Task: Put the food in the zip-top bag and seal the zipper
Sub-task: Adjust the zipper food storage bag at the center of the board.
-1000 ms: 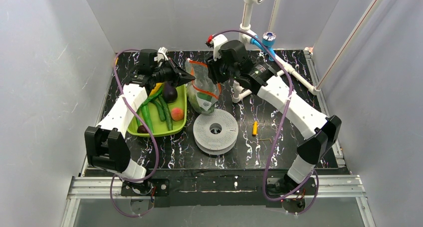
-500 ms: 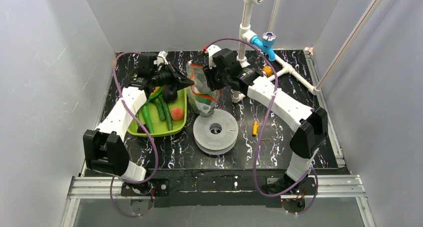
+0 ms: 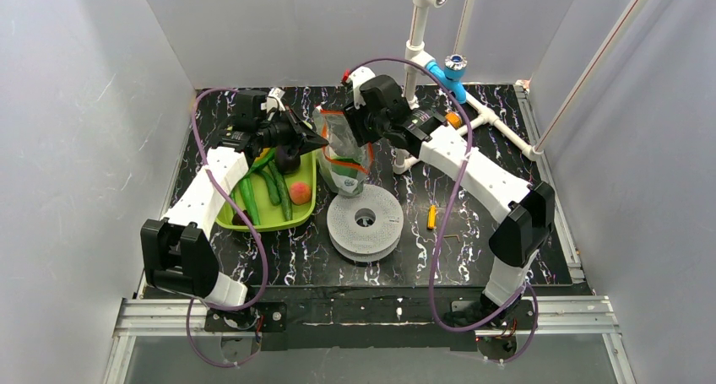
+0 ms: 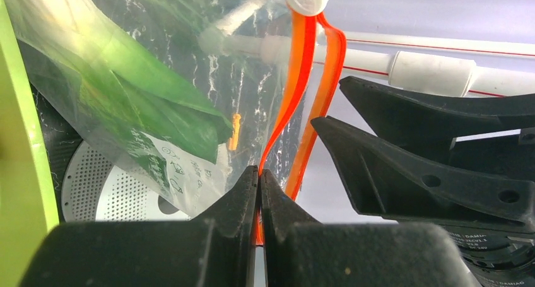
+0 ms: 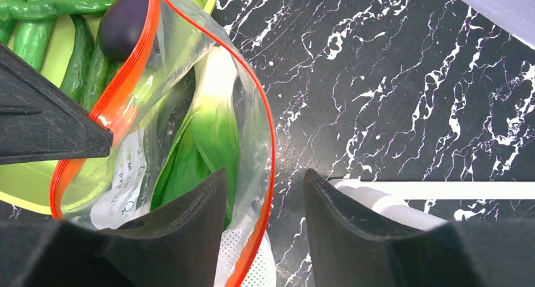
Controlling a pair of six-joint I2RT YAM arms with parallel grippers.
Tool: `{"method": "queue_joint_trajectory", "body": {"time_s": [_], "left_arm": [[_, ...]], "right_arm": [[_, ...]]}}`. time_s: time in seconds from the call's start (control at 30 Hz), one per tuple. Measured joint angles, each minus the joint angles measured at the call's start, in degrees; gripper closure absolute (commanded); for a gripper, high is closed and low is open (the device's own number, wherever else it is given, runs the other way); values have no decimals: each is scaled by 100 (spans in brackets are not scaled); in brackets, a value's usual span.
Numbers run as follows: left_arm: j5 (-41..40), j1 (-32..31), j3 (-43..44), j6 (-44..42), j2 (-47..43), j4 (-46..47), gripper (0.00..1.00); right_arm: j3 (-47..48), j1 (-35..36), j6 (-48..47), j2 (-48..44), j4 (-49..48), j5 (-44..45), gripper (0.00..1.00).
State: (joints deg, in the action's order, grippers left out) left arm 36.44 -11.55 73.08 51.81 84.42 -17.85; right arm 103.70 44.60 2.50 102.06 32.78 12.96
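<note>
Opened wider just now, the right gripper (image 5: 264, 176) is released astride the orange-red zipper strip (image 4: 301, 66) clenched by the left gripper (image 4: 260, 173); the clear crinkly bag (image 3: 342, 152) is held open for filling just behind the white perforated disc (image 3: 365, 224).

My left claw (image 4: 259, 173) is pinched tight on the orange-red zipper (image 4: 301, 66). Left of the zipper I see the clear bag (image 4: 252, 91) with the leafy stalk (image 4: 126, 85) inside, and the white perforated disc (image 4: 107, 189) below. Right of the zipper, the right claw (image 4: 329, 104) has its fingers apart. A white pipe (image 4: 432, 72) runs behind.
</note>
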Motion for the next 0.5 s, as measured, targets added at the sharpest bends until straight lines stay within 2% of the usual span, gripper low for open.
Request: {"method": "queue_joint_trajectory", "body": {"time_s": [0.17,0.23,0.3,0.4,0.43,0.5], "left_arm": [[-2,0,0,-25,0,-25,100],[-2,0,0,-37,0,-38,100],[-2,0,0,-41,0,-44,100],[-2,0,0,-36,0,-38,100],[-2,0,0,-27,0,-29,100],[-2,0,13,2,5,5,100]], "right_arm": [[-42,0,-17,-13,3,47,45],[-50,0,-13,-9,17,42,48],[-50,-2,-3,-9,11,18,61],[-48,-2,56,36,6,-51,92],[-44,-2,38,49,7,-64,99],[101,0,5,183,65,-56,99]]}}
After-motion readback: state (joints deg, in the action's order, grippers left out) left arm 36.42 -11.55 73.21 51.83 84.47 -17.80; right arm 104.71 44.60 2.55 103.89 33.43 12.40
